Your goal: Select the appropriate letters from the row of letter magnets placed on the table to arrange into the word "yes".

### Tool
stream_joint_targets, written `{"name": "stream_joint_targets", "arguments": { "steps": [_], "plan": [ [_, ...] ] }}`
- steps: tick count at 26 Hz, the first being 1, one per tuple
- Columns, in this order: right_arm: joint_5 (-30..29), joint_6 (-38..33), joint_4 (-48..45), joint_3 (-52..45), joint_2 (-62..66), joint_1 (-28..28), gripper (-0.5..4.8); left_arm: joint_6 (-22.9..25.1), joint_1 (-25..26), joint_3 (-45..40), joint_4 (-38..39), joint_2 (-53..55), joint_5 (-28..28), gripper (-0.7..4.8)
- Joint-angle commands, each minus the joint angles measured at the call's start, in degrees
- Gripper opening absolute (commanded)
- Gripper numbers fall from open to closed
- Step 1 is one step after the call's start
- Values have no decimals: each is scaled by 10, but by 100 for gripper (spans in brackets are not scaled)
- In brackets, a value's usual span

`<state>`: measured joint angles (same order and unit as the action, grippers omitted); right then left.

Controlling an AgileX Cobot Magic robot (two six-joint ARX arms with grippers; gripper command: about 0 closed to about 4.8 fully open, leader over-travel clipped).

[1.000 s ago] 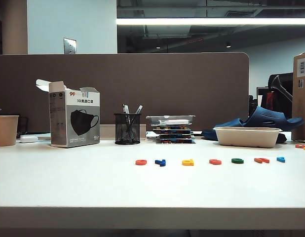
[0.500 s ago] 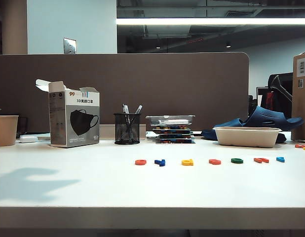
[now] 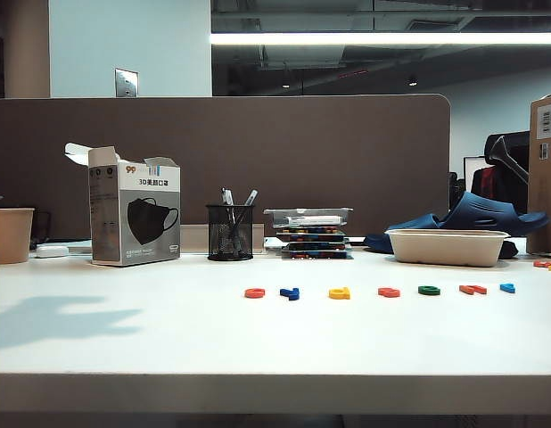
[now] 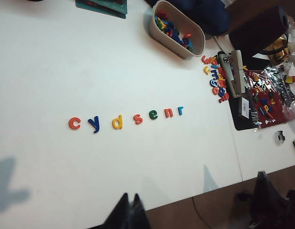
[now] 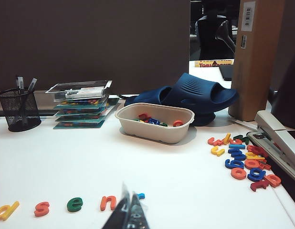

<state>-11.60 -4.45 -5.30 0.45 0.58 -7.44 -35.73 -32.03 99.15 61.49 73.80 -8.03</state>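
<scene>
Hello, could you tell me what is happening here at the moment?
Nothing is held yet. The seven letter magnets, c y d s e n r, lie in a row on the white table. The left end effector hangs above the table's front edge. The right end effector is shut and empty in the air off the table's front edge.

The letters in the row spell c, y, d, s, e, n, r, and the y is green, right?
Not quite. The row of letters on the table does read c, y, d, s, e, n, r, but the y is dark blue. The green one is the e. The left wrist view shows this.
</scene>
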Motion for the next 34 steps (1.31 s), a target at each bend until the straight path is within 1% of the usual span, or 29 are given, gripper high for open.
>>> {"name": "stream_joint_targets", "arguments": {
  "steps": [1, 5, 9, 12, 14, 23, 27, 34],
  "plan": [
    [1, 1, -9, -4, -6, 1, -8, -3, -1, 2, -6, -1, 8, -5],
    [2, 1, -10, -4, -6, 1, -8, -3, -1, 2, 13, -1, -26, -5],
    [2, 1, -10, -4, -6, 1, -8, -3, -1, 2, 48, -1, -25, -5],
    [1, 1, -10, -4, -6, 1, -8, 0, -1, 2, 49, -1, -25, -5],
    [2, 1, -10, -4, -6, 1, -8, 14, -1, 2, 46, -1, -25, -5],
    [2, -2, -9, 13, -6, 1, -9, 14, -1, 2, 26, -1, -21, -5],
    [17, -3, 30, 48, -6, 1, -9, 14, -1, 2, 27, -1, -21, -5],
    [19, -3, 122, 139, -6, 1, -9, 14, -1, 2, 27, -1, -21, -5]
  ]
}}
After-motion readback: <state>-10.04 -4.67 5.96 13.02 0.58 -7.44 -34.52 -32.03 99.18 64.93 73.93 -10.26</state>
